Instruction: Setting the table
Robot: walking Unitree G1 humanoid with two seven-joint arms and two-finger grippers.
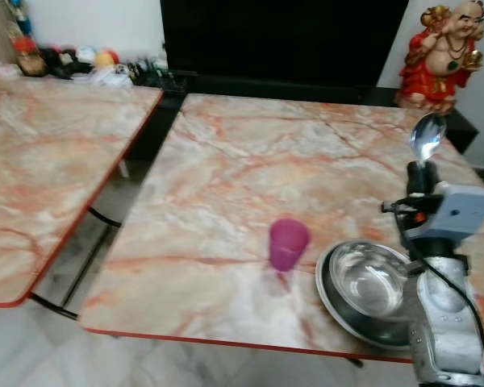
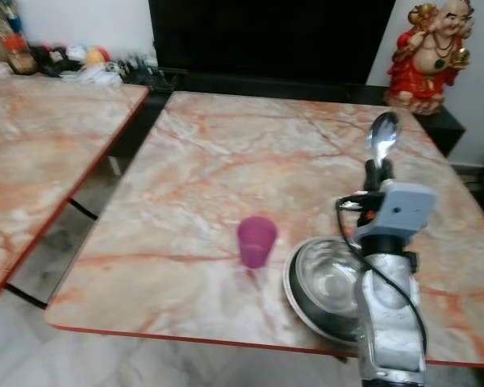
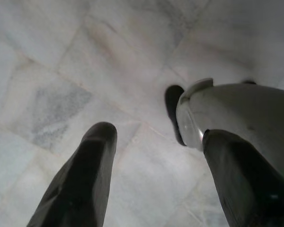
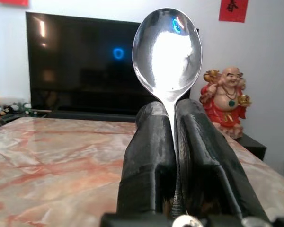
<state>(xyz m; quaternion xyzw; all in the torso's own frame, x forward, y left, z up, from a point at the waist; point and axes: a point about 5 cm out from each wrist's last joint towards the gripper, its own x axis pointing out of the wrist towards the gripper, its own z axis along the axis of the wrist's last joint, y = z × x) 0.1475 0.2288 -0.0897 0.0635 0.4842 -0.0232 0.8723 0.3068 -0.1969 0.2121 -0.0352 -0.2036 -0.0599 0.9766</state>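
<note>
The right claw (image 4: pixel 173 142) is gripping a metal spoon (image 4: pixel 168 52) upright, above the marble table (image 1: pixel 250 161). A steel bowl (image 1: pixel 369 278) is sitting on a plate (image 1: pixel 339 310), beside a purple cup (image 1: pixel 288 243). The left claw (image 3: pixel 154 175) is hanging open over the floor (image 3: pixel 61 71).

This is a room in a home. A big black flat TV screen (image 1: pixel 282 36) stands by a white wall. Beside it sits a red and gold laughing statue (image 1: pixel 441 55). Two tables with pink marble-look tops and red edges (image 1: pixel 250 201) stand on a pale stone tile floor (image 3: pixel 61 85). Small toys and clutter (image 1: pixel 81 63) lie in the far corner.
</note>
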